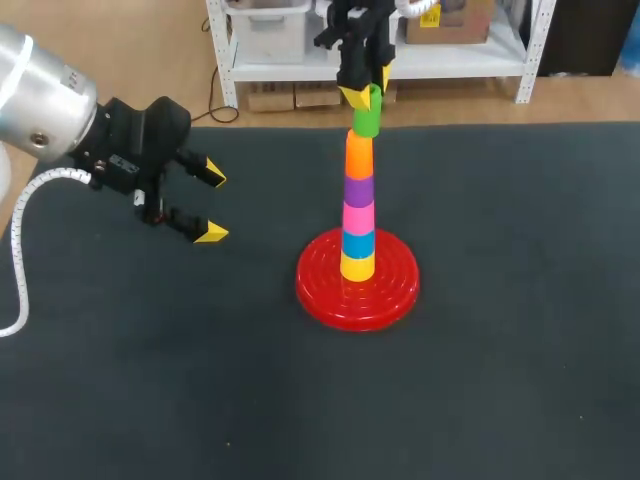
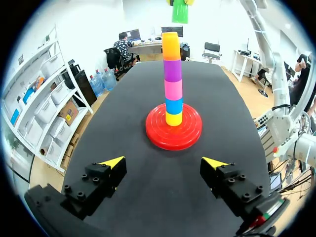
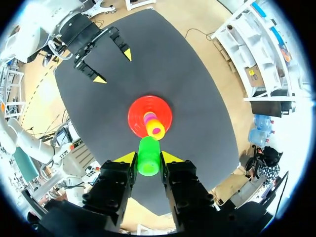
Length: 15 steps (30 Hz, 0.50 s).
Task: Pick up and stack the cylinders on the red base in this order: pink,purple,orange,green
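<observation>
The dark surface (image 1: 520,380) carries one thing: the red base (image 1: 318,292), a ridged disc that sits near its middle. Your left hand (image 1: 212,205) hangs over the surface's left part, well apart from the base. Its fingers are spread wide with nothing between them, and it points across toward the column.

A column of cylinders stands upright on the base. From the bottom they are yellow (image 1: 357,267), blue (image 1: 358,244), pink (image 1: 358,217), purple (image 1: 359,190) and orange (image 1: 359,157), each seated on the one below. By my reading, pink, purple and orange are done and in the order asked, so only the last piece is left.

That piece, the green cylinder (image 1: 367,118), is clamped between the two fingers of your right hand (image 3: 148,158), one yellow tip on each side. It is in the air at the top of the column. The left wrist view shows a clear gap between it and the orange one, so it is not yet seated. It also looks a shade off the column's line there.

Its long axis is vertical, parallel to the column. The right wrist view sees it end-on, with the axis running along the fingers and pointing down toward the base.

What remains, I judge, is to centre it over the orange, lower it and let go.
</observation>
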Available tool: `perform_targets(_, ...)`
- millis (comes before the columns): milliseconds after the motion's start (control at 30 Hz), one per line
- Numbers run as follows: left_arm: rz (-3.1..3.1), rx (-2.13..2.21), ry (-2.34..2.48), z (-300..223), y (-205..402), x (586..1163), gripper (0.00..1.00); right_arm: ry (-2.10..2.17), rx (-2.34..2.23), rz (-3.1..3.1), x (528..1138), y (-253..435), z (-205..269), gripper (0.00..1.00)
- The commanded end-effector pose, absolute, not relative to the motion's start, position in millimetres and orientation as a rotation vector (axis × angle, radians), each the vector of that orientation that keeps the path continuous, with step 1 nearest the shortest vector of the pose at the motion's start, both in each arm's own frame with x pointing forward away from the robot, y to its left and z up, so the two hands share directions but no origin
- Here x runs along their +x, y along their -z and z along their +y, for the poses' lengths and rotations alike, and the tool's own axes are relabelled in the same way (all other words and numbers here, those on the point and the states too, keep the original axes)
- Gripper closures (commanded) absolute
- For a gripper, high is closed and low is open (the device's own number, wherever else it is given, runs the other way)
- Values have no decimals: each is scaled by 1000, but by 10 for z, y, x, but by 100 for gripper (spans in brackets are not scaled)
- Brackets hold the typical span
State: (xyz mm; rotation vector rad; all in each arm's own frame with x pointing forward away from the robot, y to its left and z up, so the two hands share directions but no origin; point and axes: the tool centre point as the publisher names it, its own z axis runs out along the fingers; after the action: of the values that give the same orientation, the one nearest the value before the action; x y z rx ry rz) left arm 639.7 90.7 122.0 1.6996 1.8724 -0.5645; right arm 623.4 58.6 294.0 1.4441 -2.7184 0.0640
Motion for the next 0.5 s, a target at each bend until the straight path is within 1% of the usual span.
perform_targets(33, 1870, 1699, 563, 909, -1216, 6391, 0, -51, 1460, -2742, 6191, -2893, 573, 100)
perform_targets(500, 1870, 1699, 563, 909, -1216, 6391, 0, -66, 1421, -2750, 6223, -2825, 541, 100)
